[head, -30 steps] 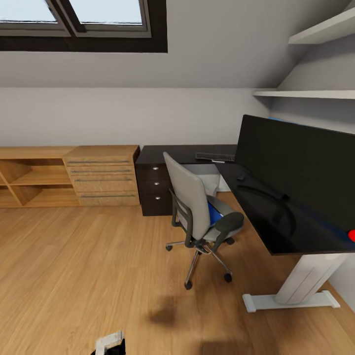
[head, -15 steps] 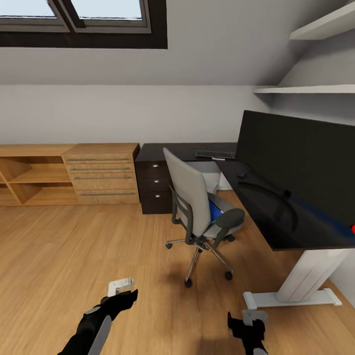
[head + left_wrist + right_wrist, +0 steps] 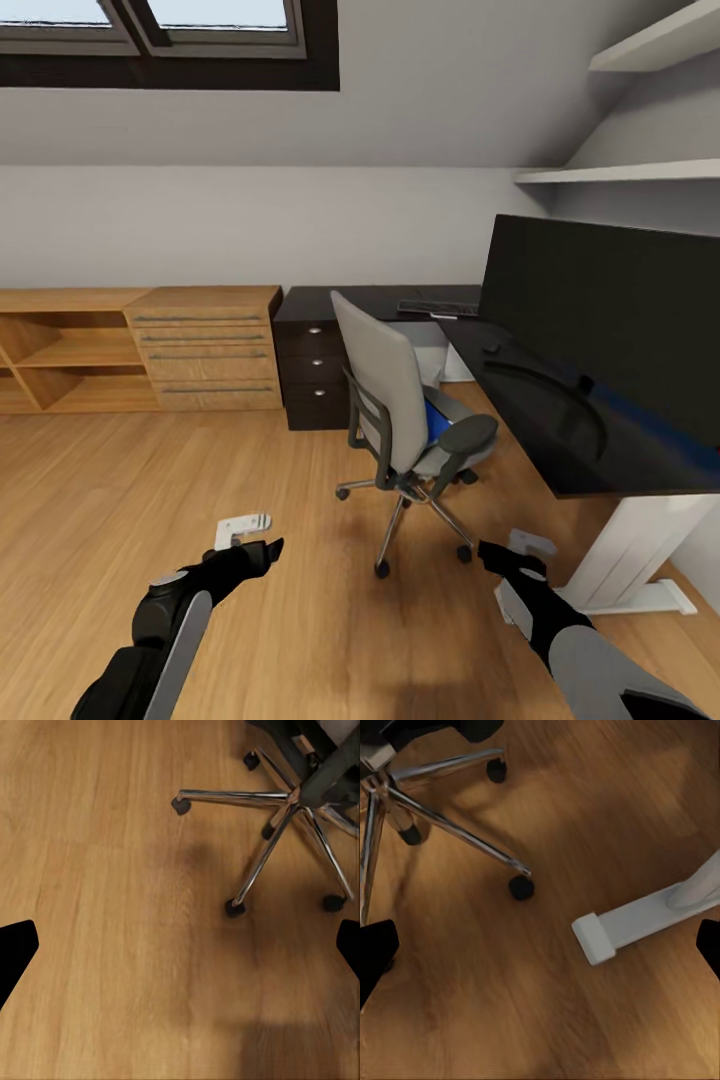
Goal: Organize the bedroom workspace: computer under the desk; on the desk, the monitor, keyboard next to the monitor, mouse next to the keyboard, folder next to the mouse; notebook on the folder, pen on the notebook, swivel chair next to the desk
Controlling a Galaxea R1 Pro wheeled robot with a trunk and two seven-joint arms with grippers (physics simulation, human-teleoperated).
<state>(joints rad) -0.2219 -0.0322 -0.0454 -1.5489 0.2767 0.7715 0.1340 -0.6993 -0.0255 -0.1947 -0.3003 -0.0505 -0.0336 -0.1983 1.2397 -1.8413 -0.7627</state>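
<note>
Both arms have risen into the head view since a second ago; left gripper (image 3: pixel 262 548) and right gripper (image 3: pixel 492 552) stand wide, empty. Blue folder (image 3: pixel 434 423) lies on the swivel chair (image 3: pixel 385 395) seat: probably light, thin, best pinched at its free edge.

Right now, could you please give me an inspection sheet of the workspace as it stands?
Surface: glossy black L-shaped desk, mostly bare.
Job's things: wide black monitor on the desk; dark grey keyboard at the far end; small dark mouse apart from it; bright blue folder on the grey upholstered swivel chair.
Clutter: nothing seen.
Grippers: left gripper and right gripper over the wood plank floor, fingers apart, holding nothing.
Cables: nothing seen.
Surroundings: light wooden drawer chest, white wall shelves.
</note>
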